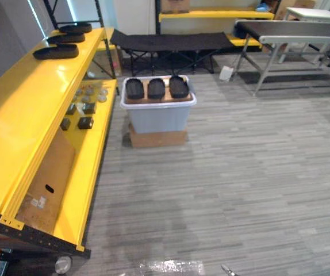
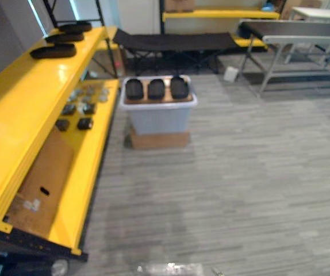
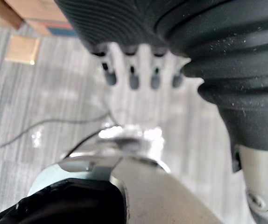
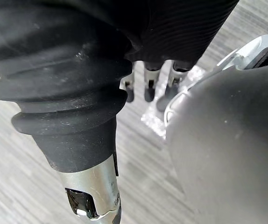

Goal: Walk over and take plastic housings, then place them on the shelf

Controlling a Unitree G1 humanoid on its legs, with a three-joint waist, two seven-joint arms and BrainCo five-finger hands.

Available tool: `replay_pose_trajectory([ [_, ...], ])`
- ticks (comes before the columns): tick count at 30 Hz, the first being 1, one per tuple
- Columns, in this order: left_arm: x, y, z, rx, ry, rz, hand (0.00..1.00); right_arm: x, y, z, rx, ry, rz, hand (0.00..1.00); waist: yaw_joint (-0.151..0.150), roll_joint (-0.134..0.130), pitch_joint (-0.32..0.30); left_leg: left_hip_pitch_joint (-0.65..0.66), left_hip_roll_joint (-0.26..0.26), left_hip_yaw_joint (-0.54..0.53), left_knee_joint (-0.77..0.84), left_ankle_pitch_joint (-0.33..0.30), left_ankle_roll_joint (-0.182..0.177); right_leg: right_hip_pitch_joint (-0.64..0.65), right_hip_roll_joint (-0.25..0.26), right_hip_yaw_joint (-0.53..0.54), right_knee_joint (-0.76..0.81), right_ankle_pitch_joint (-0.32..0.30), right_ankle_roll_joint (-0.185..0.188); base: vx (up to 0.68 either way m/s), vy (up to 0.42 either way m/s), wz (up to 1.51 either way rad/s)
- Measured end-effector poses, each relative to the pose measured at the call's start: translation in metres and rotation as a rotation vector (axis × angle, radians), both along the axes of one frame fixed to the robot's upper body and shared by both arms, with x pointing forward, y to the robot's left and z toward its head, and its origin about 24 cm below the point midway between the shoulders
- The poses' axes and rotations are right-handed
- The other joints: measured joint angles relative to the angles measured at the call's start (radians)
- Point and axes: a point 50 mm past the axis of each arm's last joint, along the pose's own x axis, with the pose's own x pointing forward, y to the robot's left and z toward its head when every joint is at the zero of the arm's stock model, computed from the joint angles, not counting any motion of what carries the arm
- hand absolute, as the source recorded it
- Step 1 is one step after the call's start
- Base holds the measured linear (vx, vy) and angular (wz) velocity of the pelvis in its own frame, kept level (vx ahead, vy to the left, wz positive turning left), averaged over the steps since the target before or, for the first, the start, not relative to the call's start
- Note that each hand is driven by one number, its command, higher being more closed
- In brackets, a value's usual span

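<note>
Fingers of the left hand hang straight and empty over the grey plank floor; those of the right hand hang loose too, holding nothing. Well ahead, slightly left of centre, three black oval plastic housings lie side by side on top of a pale translucent plastic bin, which stands on a brown cardboard box. Each housing's long axis points away from the robot, and the row runs across. Along the robot's left stretches the yellow metal shelf, with similar black housings at its far end. Bin and hands are well apart, so walking forward looks the first need; the left hand seems marginally nearer.
</note>
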Motion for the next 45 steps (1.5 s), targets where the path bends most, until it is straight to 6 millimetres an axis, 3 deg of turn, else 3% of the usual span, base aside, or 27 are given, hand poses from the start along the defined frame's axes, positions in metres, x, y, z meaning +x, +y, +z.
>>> replay_pose_trajectory([
  [21,0.002,0.006,0.001,0.017,-0.022,-0.039,0.00,-0.002,-0.001,-0.001,-0.013,0.023,0.055,0.00,-0.005,-0.015,0.009,-0.005,-0.024,-0.033,-0.002,0.006,0.009,0.018,-0.018,-0.047,-0.023,0.010,-0.005,-0.03,0.006,0.05],
  [23,0.003,0.006,0.002,0.017,-0.017,-0.035,0.00,-0.001,-0.003,0.000,-0.017,0.018,0.034,0.00,-0.008,-0.019,0.024,-0.005,-0.030,-0.050,-0.002,-0.003,0.019,-0.007,-0.044,-0.061,0.067,-0.037,0.008,-0.03,0.056,0.28],
  [24,0.004,0.004,0.001,0.009,-0.017,-0.032,0.00,-0.001,-0.006,0.000,-0.026,0.012,0.016,0.00,-0.004,-0.011,0.032,-0.001,-0.037,-0.050,-0.002,-0.019,0.039,-0.076,-0.085,-0.054,0.241,-0.093,0.006,-0.02,0.125,0.21],
  [25,0.003,0.003,0.001,0.004,-0.013,-0.032,0.00,0.002,-0.009,0.001,-0.038,-0.002,0.012,0.00,-0.002,-0.005,0.036,0.000,-0.037,-0.050,-0.002,-0.025,0.053,-0.120,-0.106,-0.050,0.335,-0.101,-0.004,0.02,0.146,0.08],
  [26,0.002,0.001,0.001,-0.004,-0.002,-0.035,0.00,0.009,-0.012,0.003,-0.047,-0.033,0.007,0.00,-0.007,0.002,0.056,0.016,-0.039,-0.051,-0.002,-0.030,0.082,-0.208,-0.150,-0.033,0.535,-0.095,-0.010,0.05,0.118,-0.01],
  [28,0.001,0.001,0.001,-0.008,0.006,-0.033,0.00,0.009,-0.008,0.003,-0.026,-0.056,-0.010,0.00,-0.009,0.001,0.077,0.051,-0.036,-0.053,-0.001,-0.042,0.098,-0.280,-0.159,0.021,0.656,-0.161,-0.021,0.11,0.082,0.06],
  [30,0.003,0.003,0.001,-0.010,-0.004,-0.011,0.00,0.001,-0.004,0.002,0.003,-0.056,-0.019,0.00,-0.016,-0.006,0.080,0.066,-0.021,-0.069,-0.001,-0.049,0.082,-0.309,-0.129,0.032,0.598,-0.183,-0.020,0.15,0.036,0.22],
  [33,0.010,0.004,0.002,-0.028,-0.030,-0.019,0.00,-0.007,0.000,0.000,0.009,-0.040,-0.038,0.00,-0.031,-0.007,0.081,0.074,0.016,-0.086,0.008,-0.071,0.045,-0.355,-0.066,0.037,0.375,-0.131,-0.006,0.26,-0.010,0.21],
  [35,0.017,0.007,0.004,-0.025,-0.066,-0.006,0.00,-0.012,0.002,-0.001,0.014,-0.028,-0.068,0.00,-0.028,-0.018,0.090,0.082,0.033,-0.087,0.075,-0.134,-0.025,-0.351,-0.035,0.063,0.231,-0.032,-0.014,0.37,-0.070,0.10],
  [37,0.025,0.008,0.006,-0.023,-0.105,0.005,0.00,-0.017,0.003,-0.001,0.014,-0.018,-0.073,0.00,-0.029,-0.019,0.089,0.086,0.041,-0.098,0.129,-0.200,-0.037,-0.354,-0.029,0.070,0.229,-0.009,-0.028,0.35,-0.135,0.15],
  [38,0.032,0.005,0.008,-0.038,-0.146,0.050,0.00,-0.022,0.001,-0.002,0.012,-0.006,-0.086,0.00,-0.030,-0.009,0.086,0.083,0.065,-0.101,0.184,-0.264,-0.064,-0.356,-0.012,0.069,0.265,-0.018,-0.047,0.44,-0.201,0.21],
  [39,0.029,-0.001,0.007,-0.060,-0.159,0.088,0.00,-0.027,-0.004,-0.001,-0.002,0.006,-0.088,0.00,-0.027,0.022,0.066,0.072,0.116,-0.097,0.271,-0.313,-0.124,-0.345,0.032,0.064,0.289,-0.038,-0.079,0.47,-0.210,0.25],
  [40,0.028,-0.002,0.007,-0.069,-0.162,0.105,0.00,-0.027,-0.004,-0.001,-0.001,0.006,-0.083,0.00,-0.031,0.010,0.054,0.037,0.130,-0.100,0.374,-0.323,-0.133,-0.331,0.039,0.063,0.284,-0.017,-0.081,0.50,-0.269,0.19],
  [42,0.038,-0.002,0.009,-0.080,-0.202,0.147,0.00,-0.017,-0.014,0.001,-0.029,-0.024,-0.026,0.00,-0.022,0.051,0.070,-0.199,0.280,-0.068,0.937,-0.251,-0.103,-0.226,0.118,0.048,0.215,-0.005,-0.135,0.49,-0.291,0.00],
  [44,0.046,-0.009,0.009,-0.108,-0.216,0.165,0.00,-0.002,-0.025,0.005,-0.074,-0.066,-0.007,0.00,-0.001,0.074,0.107,-0.286,0.324,-0.041,1.078,-0.262,-0.085,-0.117,0.137,0.058,0.172,-0.017,-0.155,0.51,-0.212,-0.22],
  [45,0.047,-0.011,0.009,-0.113,-0.213,0.163,0.00,0.007,-0.031,0.008,-0.098,-0.097,-0.005,0.00,0.002,0.069,0.111,-0.329,0.300,-0.015,1.042,-0.267,-0.078,-0.053,0.123,0.060,0.127,-0.018,-0.155,0.52,-0.178,-0.15],
])
